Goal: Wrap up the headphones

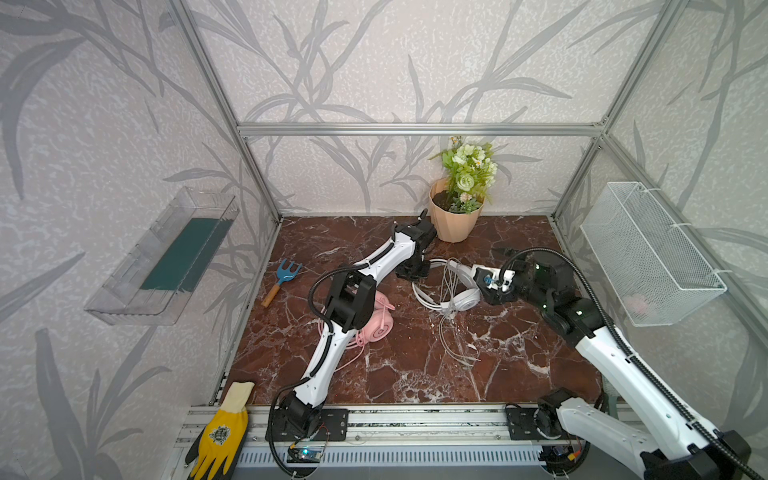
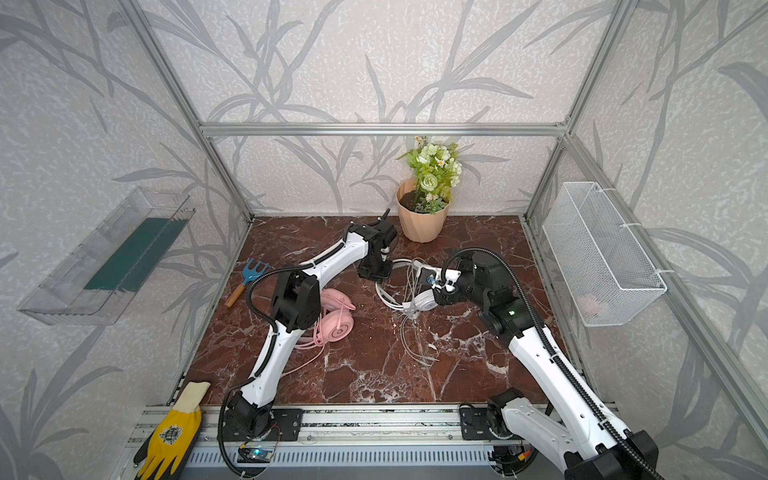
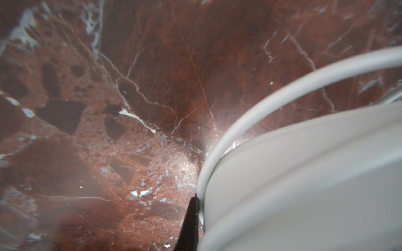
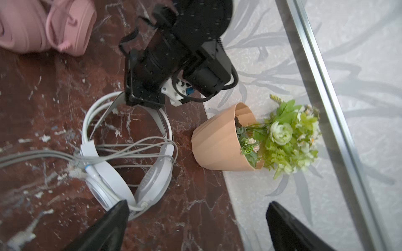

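Currently: white headphones (image 1: 465, 298) centre-far on table (image 1: 498, 374), cable (image 1: 451, 345) partly looped across the bands, tail trailing near. Left pincer (image 1: 411, 272) clenched on the headband; right pincer (image 4: 196, 204) released, high above the earcups. Risk: unheld loops likely slip off; tail may snag.

No words or numbers can be read anywhere. The yellow glove (image 1: 221, 446), down at about 7 o'clock in both top views, has a dark round badge on its back. It is too small and blurry to read.
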